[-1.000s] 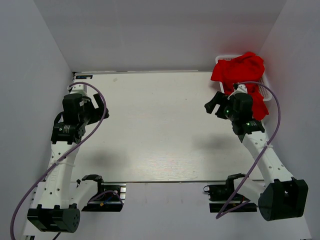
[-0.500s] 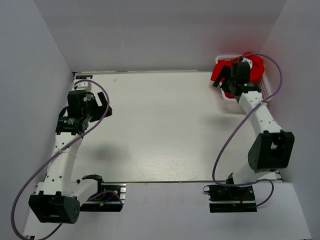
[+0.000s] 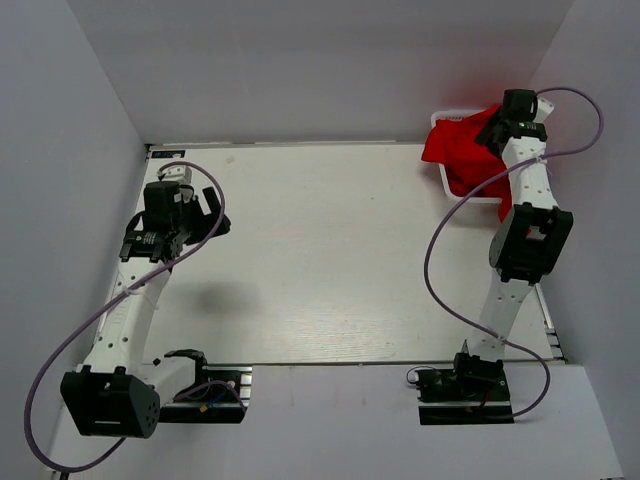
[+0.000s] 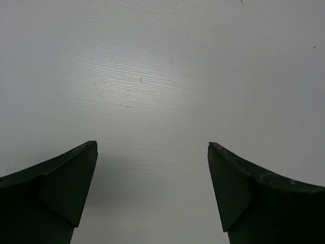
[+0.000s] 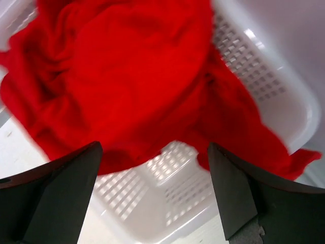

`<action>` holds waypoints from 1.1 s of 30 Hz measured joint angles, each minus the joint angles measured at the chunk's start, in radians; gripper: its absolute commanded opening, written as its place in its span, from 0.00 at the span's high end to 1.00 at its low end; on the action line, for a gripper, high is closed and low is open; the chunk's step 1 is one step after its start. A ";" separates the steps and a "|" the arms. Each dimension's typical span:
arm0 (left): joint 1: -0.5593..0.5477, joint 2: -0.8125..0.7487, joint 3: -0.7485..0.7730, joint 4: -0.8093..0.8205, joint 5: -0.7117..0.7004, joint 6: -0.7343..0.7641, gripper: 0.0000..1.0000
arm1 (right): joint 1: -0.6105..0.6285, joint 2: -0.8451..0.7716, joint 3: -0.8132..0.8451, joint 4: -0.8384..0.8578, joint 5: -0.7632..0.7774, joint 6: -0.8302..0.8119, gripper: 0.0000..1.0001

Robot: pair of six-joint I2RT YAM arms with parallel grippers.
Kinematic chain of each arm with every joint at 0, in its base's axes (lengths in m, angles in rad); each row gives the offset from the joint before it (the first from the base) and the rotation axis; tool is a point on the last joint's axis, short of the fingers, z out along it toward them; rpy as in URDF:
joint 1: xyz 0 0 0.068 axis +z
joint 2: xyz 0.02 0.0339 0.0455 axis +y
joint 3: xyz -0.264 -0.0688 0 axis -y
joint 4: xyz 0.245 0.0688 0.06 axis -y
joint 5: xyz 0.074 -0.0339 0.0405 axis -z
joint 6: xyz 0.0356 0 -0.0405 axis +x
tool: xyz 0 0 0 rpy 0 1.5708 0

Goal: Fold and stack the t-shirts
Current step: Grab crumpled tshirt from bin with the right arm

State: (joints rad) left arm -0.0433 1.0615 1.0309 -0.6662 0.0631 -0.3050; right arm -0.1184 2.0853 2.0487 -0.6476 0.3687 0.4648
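The bright red t-shirts (image 3: pixel 462 148) lie bunched in a heap in the white lattice basket (image 3: pixel 452 183) at the table's far right corner, some cloth hanging over its rim. In the right wrist view the red heap (image 5: pixel 127 76) fills only part of the basket (image 5: pixel 167 193). My right gripper (image 3: pixel 497 126) hovers above the heap, open and empty; its jaws stand wide apart (image 5: pixel 152 152). My left gripper (image 3: pixel 212 218) is open and empty over the bare table at the left (image 4: pixel 152 147).
The white table (image 3: pixel 320 260) lies between the arms. Grey walls close in on the left, back and right. The right arm stretches far back along the right wall, its purple cable looping over the table's right side.
My right arm has swung from the basket's near side back over the red heap. My left gripper has shifted slightly to the right.
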 measured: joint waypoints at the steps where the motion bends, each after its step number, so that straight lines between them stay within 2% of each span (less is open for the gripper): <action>1: 0.000 0.011 0.000 0.003 0.000 0.001 0.01 | -0.013 0.011 0.007 0.004 0.006 -0.003 0.10; 9: 0.000 0.129 0.000 0.006 0.010 0.001 0.01 | -0.075 0.040 0.010 0.154 0.019 -0.055 0.10; 16: 0.000 0.166 0.013 0.019 0.024 -0.003 0.01 | -0.103 0.132 0.024 0.298 -0.066 -0.086 0.12; 21: 0.000 0.181 0.013 0.032 0.027 -0.013 0.01 | -0.108 0.187 0.024 0.338 -0.093 -0.089 0.14; 23: 0.000 0.188 0.013 0.035 0.027 -0.017 0.01 | -0.108 0.198 0.026 0.346 -0.090 -0.088 0.18; 33: 0.000 0.214 0.013 0.047 0.027 -0.030 0.01 | -0.111 0.235 0.052 0.396 -0.112 -0.083 0.18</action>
State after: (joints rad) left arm -0.0433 1.2755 1.0443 -0.6189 0.0898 -0.3347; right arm -0.2298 2.3203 2.1006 -0.2512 0.2569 0.3820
